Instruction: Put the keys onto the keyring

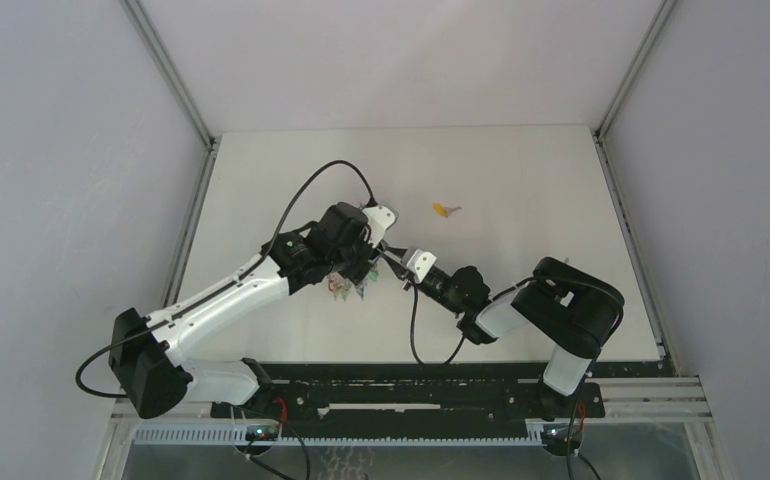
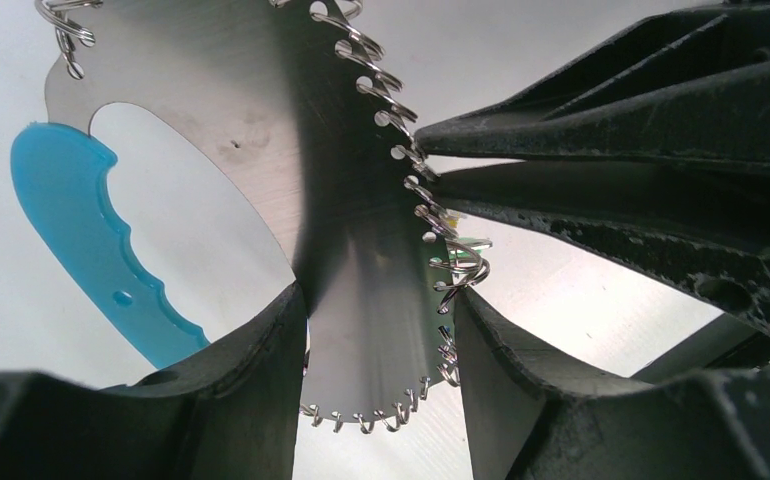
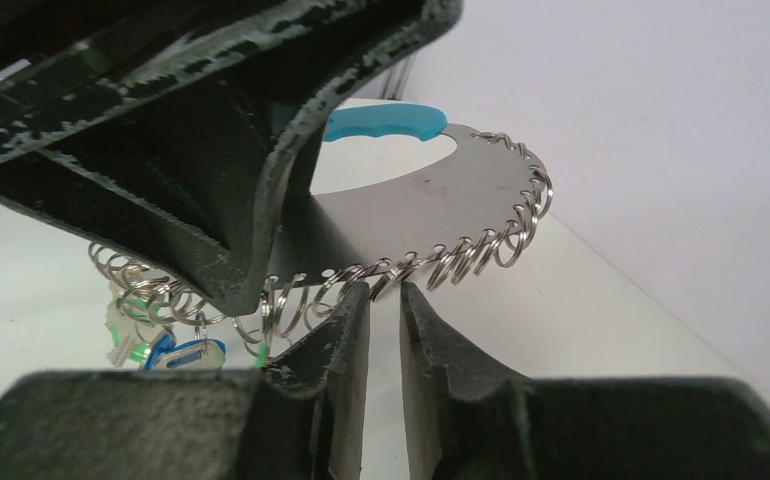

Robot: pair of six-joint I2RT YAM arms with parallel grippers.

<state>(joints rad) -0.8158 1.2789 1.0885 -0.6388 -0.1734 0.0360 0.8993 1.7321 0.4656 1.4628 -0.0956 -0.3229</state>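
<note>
Mid-frame, the left gripper (image 2: pixel 379 305) clamps the keyring (image 2: pixel 251 90) by its plate (image 3: pixel 431 205). The right gripper (image 3: pixel 385 300), jaws nearly together, meets the rim rings (image 3: pixel 461 258); whether it pinches one, I cannot tell. A yellow key (image 1: pixel 446 210) lies apart, upper centre.

Keyring (image 2: pixel 261 100) cut off at top edge

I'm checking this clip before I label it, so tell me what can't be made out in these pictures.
Top view: the left gripper hides most of the keyring; only its coloured tags show.
Right wrist view: whether the right gripper pinches a ring; the crowded rings mask its tips.
Top view: the yellow-tagged key is too small for detail.
</note>
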